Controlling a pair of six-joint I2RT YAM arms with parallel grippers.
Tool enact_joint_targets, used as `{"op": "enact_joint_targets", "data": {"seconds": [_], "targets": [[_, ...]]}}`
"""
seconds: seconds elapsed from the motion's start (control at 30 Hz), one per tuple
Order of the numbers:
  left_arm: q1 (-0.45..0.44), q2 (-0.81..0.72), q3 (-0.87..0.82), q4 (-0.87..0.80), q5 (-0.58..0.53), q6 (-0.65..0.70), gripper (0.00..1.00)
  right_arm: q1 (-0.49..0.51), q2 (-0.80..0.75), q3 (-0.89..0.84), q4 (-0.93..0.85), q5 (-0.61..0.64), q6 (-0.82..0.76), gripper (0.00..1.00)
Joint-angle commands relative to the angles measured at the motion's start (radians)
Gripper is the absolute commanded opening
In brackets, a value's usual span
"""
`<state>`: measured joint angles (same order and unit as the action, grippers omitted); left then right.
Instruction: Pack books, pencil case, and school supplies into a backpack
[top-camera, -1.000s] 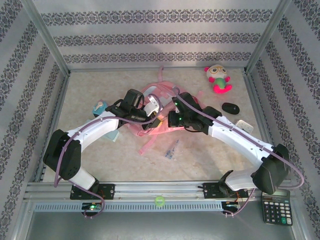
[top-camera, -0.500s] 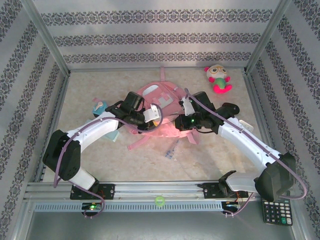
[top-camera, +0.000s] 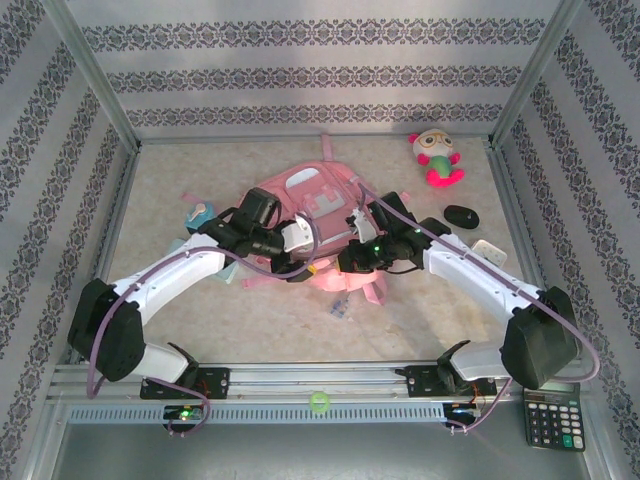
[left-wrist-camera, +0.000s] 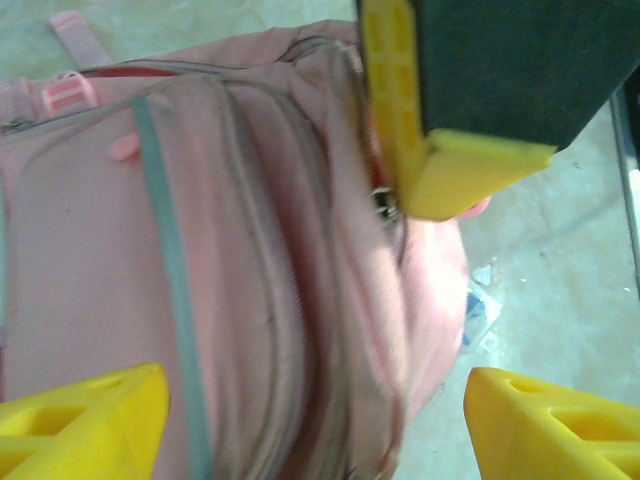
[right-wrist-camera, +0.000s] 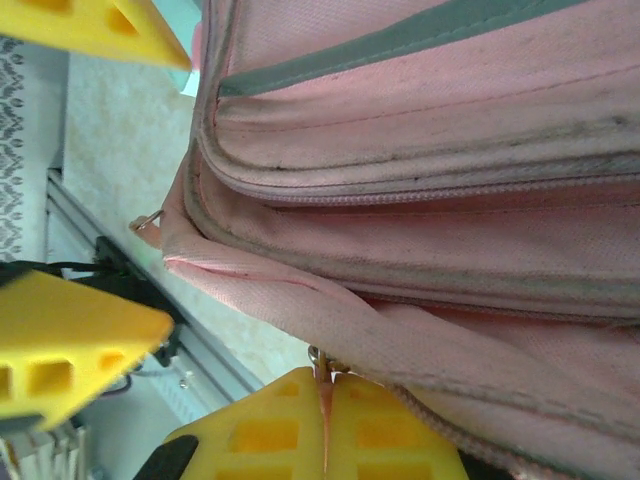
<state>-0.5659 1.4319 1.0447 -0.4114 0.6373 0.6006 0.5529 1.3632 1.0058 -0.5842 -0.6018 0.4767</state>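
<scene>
The pink backpack (top-camera: 310, 195) lies flat in the middle of the table, and its zipped pockets (left-wrist-camera: 200, 250) fill much of the left wrist view. My left gripper (top-camera: 305, 250) stands open at its near edge, its yellow fingers (left-wrist-camera: 85, 420) wide apart on either side of the fabric. My right gripper (top-camera: 350, 258) is shut on a zipper pull (right-wrist-camera: 322, 365) at the backpack's (right-wrist-camera: 430, 200) near edge. A clear packet of school supplies (top-camera: 340, 300) lies just in front of the backpack. A teal-and-white piece (top-camera: 200, 214) sits to its left. The books and pencil case are out of view.
A pink-and-green plush toy (top-camera: 435, 157) sits at the back right. A black oval object (top-camera: 460, 215) and a small white item (top-camera: 487, 249) lie right of the backpack. A calculator (top-camera: 552, 412) rests off the table's front right, and a green ball (top-camera: 318, 402) sits on the front rail.
The backpack went from a bunched, lifted heap to lying spread flat. My left gripper opened and let go of it. The right gripper stayed shut and moved toward the near side.
</scene>
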Motion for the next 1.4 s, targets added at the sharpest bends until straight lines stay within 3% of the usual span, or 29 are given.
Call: {"op": "enact_joint_targets", "data": {"seconds": [0.0,0.1,0.27,0.37,0.53,0.77,0.8,0.9,1.0,1.23,1.37], "targets": [[-0.026,0.029,-0.011,0.007,0.033,0.011,0.77,0.016,0.014,0.005,0.078,-0.094,0.054,0.00],[-0.037,0.066,-0.011,0.021,0.014,0.024,0.70,0.016,0.023,0.007,0.075,-0.120,0.069,0.00],[-0.037,0.103,-0.012,-0.037,-0.079,0.109,0.23,-0.011,0.017,-0.011,0.012,-0.103,0.066,0.00],[-0.032,0.088,-0.044,-0.060,-0.135,0.167,0.14,-0.058,-0.006,-0.046,-0.043,-0.064,0.034,0.00],[-0.021,0.067,-0.073,-0.068,-0.162,0.197,0.12,-0.089,-0.015,-0.083,-0.138,0.029,-0.048,0.00],[-0.022,0.067,-0.075,-0.060,-0.068,0.174,0.14,-0.024,0.017,-0.105,-0.048,0.034,-0.025,0.00],[-0.022,0.067,-0.074,-0.049,-0.051,0.155,0.21,-0.019,0.025,-0.105,-0.034,0.027,-0.021,0.00],[-0.034,0.067,-0.063,-0.012,0.013,0.073,0.61,0.002,0.045,-0.095,0.003,-0.010,-0.006,0.00],[-0.059,0.069,-0.059,0.049,0.004,-0.006,0.72,0.007,0.043,-0.092,0.032,-0.048,0.014,0.00],[-0.098,0.141,-0.037,0.083,-0.071,-0.026,0.69,-0.011,0.025,-0.102,0.035,-0.103,0.022,0.00],[-0.100,0.165,-0.026,0.034,-0.106,0.028,0.43,-0.045,0.013,-0.101,-0.020,-0.084,0.001,0.00]]}}
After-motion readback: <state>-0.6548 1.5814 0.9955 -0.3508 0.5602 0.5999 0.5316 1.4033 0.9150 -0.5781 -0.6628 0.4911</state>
